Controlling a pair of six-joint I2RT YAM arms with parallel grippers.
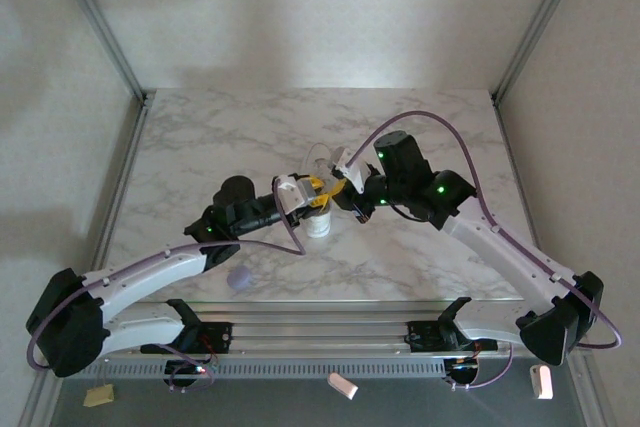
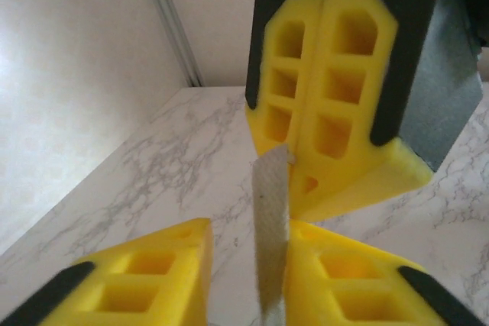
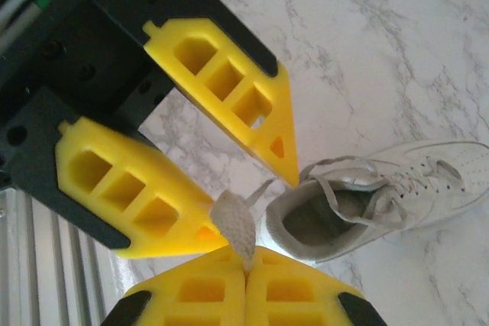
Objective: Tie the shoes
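The white shoe (image 3: 397, 188) lies on its sole on the marble table (image 3: 397, 43), its grey-lined opening toward me and its laces loose. In the top view both grippers hover over the shoe (image 1: 318, 225) and partly hide it. My right gripper (image 3: 246, 261) is shut on the end of a white lace (image 3: 235, 223), and the lace runs down to the shoe. My left gripper (image 2: 250, 227) is open, with that lace (image 2: 271, 219) between its fingers, lying against the right finger (image 2: 351, 280). Right above it is the shut right gripper (image 2: 298, 196).
A small lavender blob (image 1: 238, 279) lies near the table's front edge beside the left arm. Metal rails (image 1: 320, 332) run along the near edge. Frame posts (image 1: 100, 22) rise at the back corners, and white walls enclose the table.
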